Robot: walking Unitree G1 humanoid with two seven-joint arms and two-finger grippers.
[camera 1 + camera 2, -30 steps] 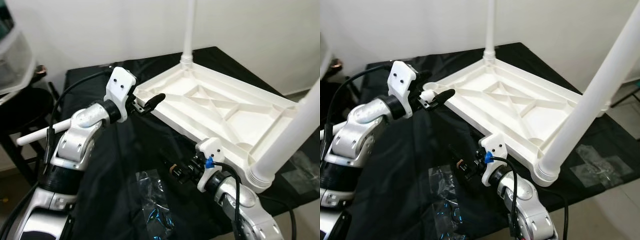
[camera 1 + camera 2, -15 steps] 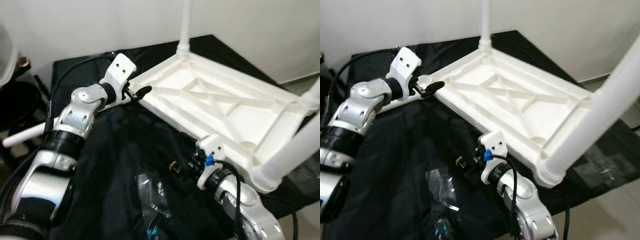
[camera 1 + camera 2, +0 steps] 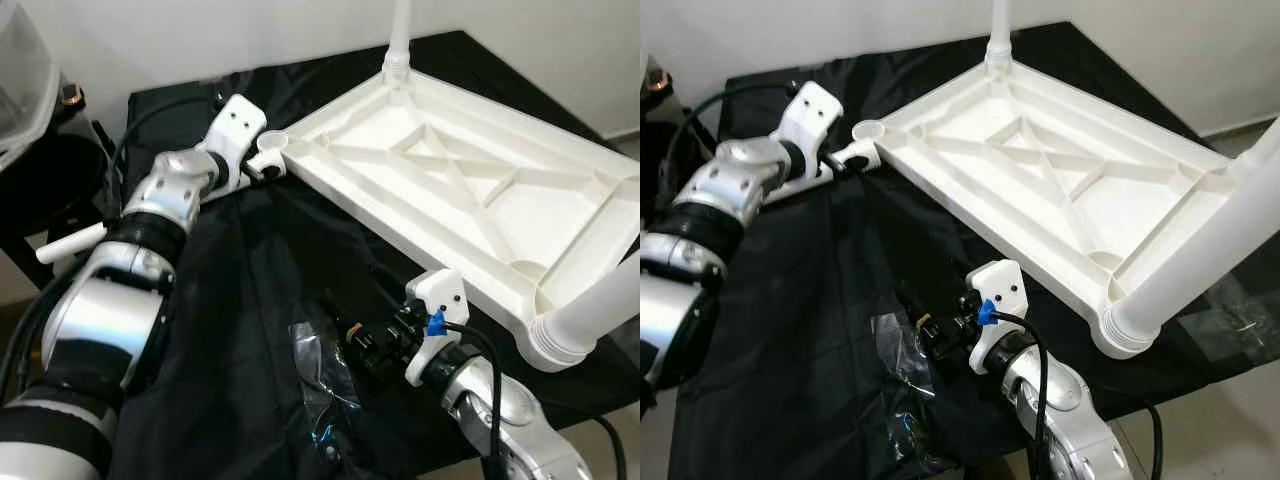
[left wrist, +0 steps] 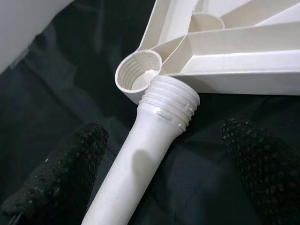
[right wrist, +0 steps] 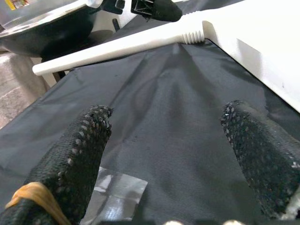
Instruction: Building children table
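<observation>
White plastic tabletop (image 3: 470, 190) lies upside down on the black cloth (image 3: 250, 300), three legs already standing in its corners. I see my left gripper (image 4: 159, 159) spread around a loose leg (image 4: 150, 140), its threaded end touching the corner socket (image 4: 138, 75). My right gripper (image 5: 173, 154) hovers spread over the cloth.

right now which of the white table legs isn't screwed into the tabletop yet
The loose leg lying on the black cloth at the left claw, its threaded end resting against the empty corner socket. The far leg and the two right legs stand upright in their sockets.
</observation>
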